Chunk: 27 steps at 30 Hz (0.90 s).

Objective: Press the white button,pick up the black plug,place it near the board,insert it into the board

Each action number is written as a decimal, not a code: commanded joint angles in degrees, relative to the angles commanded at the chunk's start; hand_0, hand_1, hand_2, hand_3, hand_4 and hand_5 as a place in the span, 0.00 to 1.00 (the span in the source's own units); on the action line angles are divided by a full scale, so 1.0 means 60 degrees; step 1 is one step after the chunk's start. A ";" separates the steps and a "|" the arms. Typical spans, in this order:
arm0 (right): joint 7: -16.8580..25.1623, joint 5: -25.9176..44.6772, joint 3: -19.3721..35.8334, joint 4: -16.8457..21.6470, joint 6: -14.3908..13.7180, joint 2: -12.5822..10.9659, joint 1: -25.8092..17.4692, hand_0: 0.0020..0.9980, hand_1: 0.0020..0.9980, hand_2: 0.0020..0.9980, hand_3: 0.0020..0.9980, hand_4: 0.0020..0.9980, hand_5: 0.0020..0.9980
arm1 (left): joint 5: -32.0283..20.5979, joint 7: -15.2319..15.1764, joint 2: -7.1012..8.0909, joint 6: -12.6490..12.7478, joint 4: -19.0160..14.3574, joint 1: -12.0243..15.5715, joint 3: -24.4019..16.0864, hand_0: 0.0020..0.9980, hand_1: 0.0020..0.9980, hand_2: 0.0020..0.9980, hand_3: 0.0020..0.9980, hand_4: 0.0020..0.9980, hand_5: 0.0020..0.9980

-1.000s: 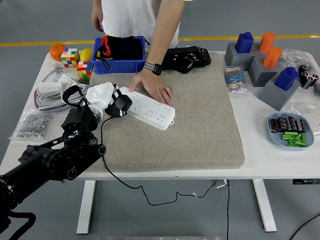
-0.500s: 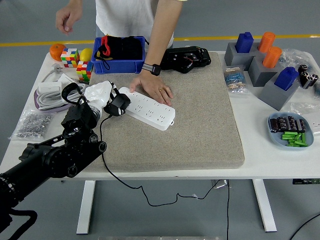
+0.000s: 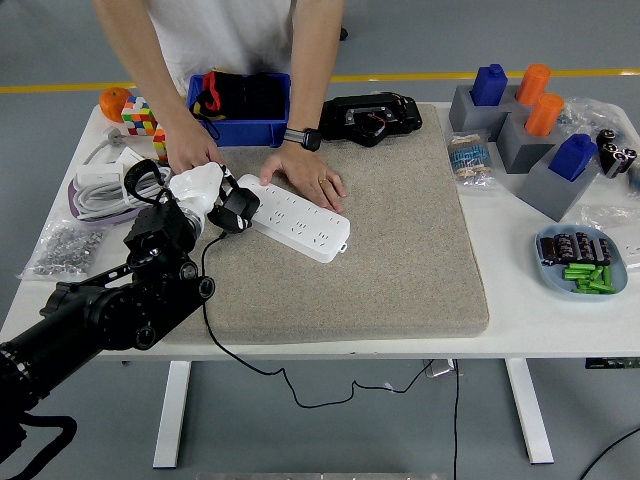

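Observation:
A white power strip (image 3: 296,217) lies on the grey mat (image 3: 400,250), slanting down to the right. My left hand (image 3: 205,197), white-fingered on a black arm, is shut on the black plug (image 3: 237,209) and holds it at the strip's left end, touching or just above it. The plug's black cord (image 3: 215,330) hangs off the table's front edge. A person's hand (image 3: 305,176) with a watch presses on the strip's upper edge. The person's other hand (image 3: 186,150) reaches down right beside my left hand. My right hand is out of view.
A blue bin (image 3: 240,108) with black items and a black device (image 3: 370,117) stand behind the strip. Puzzle cubes (image 3: 140,113), an orange (image 3: 115,101) and a white adapter with cable (image 3: 105,185) crowd the left. Grey holders (image 3: 520,130) and a blue tray (image 3: 582,262) sit right.
The person has leaned in; their free hand came down from above the table to beside my left hand. My left hand and plug have stayed almost in place at the strip's left end.

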 joint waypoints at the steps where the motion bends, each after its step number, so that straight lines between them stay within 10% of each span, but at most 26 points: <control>1: 0.0000 0.0000 -0.0001 0.0000 0.0001 -0.0002 0.0001 0.69 0.61 0.60 0.56 0.62 0.19 | -0.0014 0.0009 -0.0003 -0.0005 -0.0008 -0.0003 -0.0004 0.35 0.61 0.55 0.69 0.85 0.37; 22: 0.0002 -0.0003 0.0047 0.0001 -0.0005 0.0006 0.0019 0.69 0.61 0.60 0.56 0.62 0.19 | -0.0095 0.0259 0.0018 -0.0311 -0.0216 -0.0084 -0.0059 0.39 0.65 0.57 0.73 0.85 0.46; 23: 0.0003 -0.0002 0.0047 0.0003 -0.0007 0.0006 0.0022 0.69 0.61 0.60 0.56 0.62 0.19 | -0.0085 0.0206 0.0021 -0.0291 -0.0238 -0.0072 -0.0074 0.67 0.81 0.74 0.80 0.85 0.47; 27: 0.0006 -0.0002 0.0044 0.0014 -0.0008 0.0008 0.0030 0.69 0.61 0.60 0.56 0.62 0.19 | -0.0053 -0.0003 0.0024 -0.0183 -0.0359 -0.0019 -0.0179 0.67 0.81 0.74 0.80 0.85 0.47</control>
